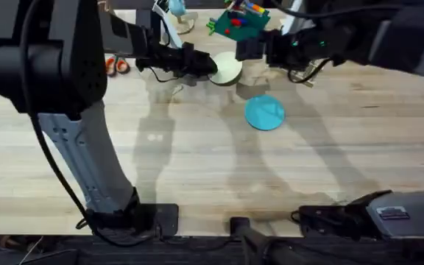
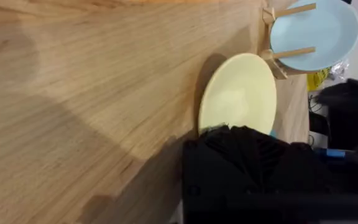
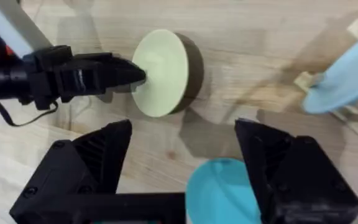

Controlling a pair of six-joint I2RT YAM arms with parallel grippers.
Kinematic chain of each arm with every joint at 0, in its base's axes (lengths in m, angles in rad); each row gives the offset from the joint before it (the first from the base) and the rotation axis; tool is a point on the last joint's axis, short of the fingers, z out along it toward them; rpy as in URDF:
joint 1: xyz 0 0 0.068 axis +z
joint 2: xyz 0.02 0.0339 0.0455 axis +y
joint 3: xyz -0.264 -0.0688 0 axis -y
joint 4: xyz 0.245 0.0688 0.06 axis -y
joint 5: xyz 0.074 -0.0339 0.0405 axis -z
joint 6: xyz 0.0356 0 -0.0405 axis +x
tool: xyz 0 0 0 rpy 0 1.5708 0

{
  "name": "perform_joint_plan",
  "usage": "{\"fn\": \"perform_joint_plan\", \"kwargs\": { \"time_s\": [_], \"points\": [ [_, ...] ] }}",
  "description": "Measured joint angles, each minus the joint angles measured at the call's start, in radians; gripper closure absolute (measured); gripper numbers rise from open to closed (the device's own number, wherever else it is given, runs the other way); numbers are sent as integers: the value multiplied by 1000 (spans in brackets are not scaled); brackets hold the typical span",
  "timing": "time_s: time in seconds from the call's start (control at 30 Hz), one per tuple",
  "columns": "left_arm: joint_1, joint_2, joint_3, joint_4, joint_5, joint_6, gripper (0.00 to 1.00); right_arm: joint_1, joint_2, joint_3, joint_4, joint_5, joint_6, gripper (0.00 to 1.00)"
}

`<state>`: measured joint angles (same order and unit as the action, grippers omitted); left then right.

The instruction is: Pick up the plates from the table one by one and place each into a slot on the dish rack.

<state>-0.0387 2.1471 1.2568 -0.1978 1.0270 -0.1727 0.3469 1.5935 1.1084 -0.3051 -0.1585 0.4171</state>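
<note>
The left hand [image 3: 138,74], black-fingered, pinches the rim of the pale cream-yellow round plate [image 3: 160,71], holding it tilted above the light wooden plank table [image 1: 197,162]. Tilted like this, face mostly up, the plate is not yet turned the way a slot would take it.

The small light wooden dish rack with upright dowel pegs [image 2: 278,56] sits just beside the cream plate. A pale sky-blue round plate [image 2: 316,31] already stands between its pegs, so one slot is taken. The cream plate hangs near the rack, not yet between pegs as far as I can tell; the next move would call for the right hand to take hold of it.

On the table near the rack, on the side toward the arm bases, lies a bright sky-blue flat round plate [image 1: 264,112], flat and untouched, waiting for its turn.

The right hand [image 3: 182,168] hovers beside the cream plate with its fingers spread wide and nothing between them, likely poised to take hold of it.
</note>
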Motion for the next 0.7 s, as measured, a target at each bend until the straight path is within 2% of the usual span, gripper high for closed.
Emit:
{"fn": "perform_joint_plan", "kwargs": {
  "time_s": [0.43, 0.7],
  "points": [
    [0, 0, 0, 0, 0, 0, 958, 30, 158, 0, 193, -21, 237, 7],
    [0, 0, 0, 0, 0, 0, 959, 39, 214, 1, 263, -61, 298, 7]
  ]
}}
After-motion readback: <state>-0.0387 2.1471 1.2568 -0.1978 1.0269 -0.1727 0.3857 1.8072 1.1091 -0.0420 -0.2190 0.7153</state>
